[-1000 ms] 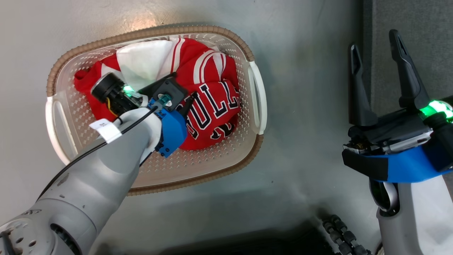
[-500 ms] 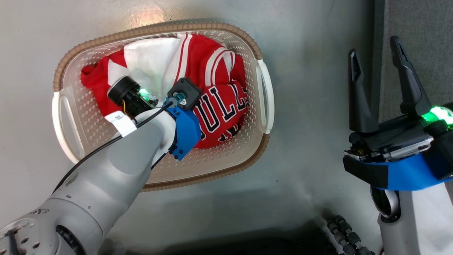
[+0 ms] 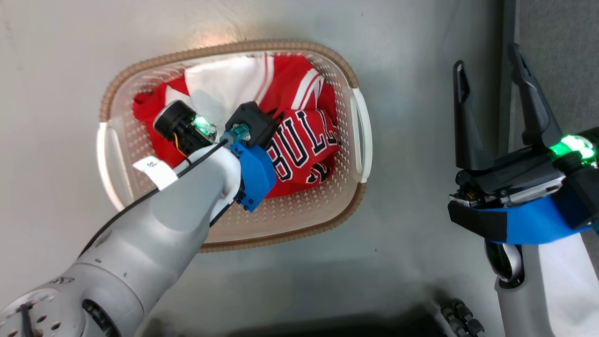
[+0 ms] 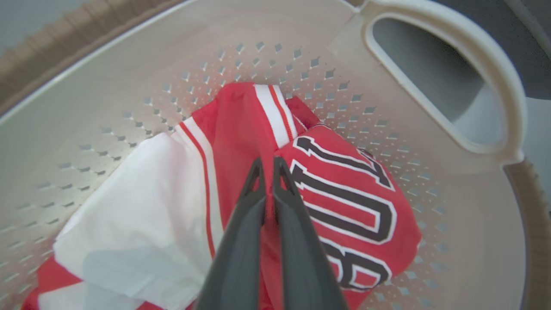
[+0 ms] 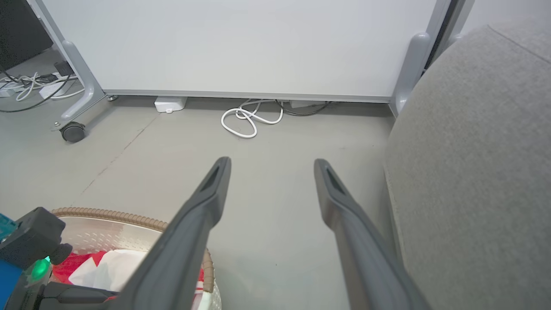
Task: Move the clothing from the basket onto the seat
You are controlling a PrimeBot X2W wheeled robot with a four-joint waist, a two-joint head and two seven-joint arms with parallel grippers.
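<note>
Grey floor (image 3: 421, 117) is seen under the basket (image 3: 299, 210), which is set apart from the sofa (image 3: 557, 56) at the right. All the clothing is kept inside the basket. The jersey (image 4: 344, 193), marked with black-and-white lettering, is bunched toward one handle, and the striped garment (image 4: 142, 206), red with a broad white band, is crumpled against it. The left hand (image 4: 267, 165) is reached down into the basket, its fingers brought together and clamped on a raised fold of the jersey's red cloth, beside a white-and-red trim band. The right hand (image 3: 488, 58) is held above the floor near the sofa's edge, its fingers spread apart with nothing between them. Beyond it, in the right wrist view, a pale partition panel (image 5: 241, 43) on a castor (image 5: 73, 131) is shown, and a white cable (image 5: 249, 116) is looped on the floor below its lower edge.
</note>
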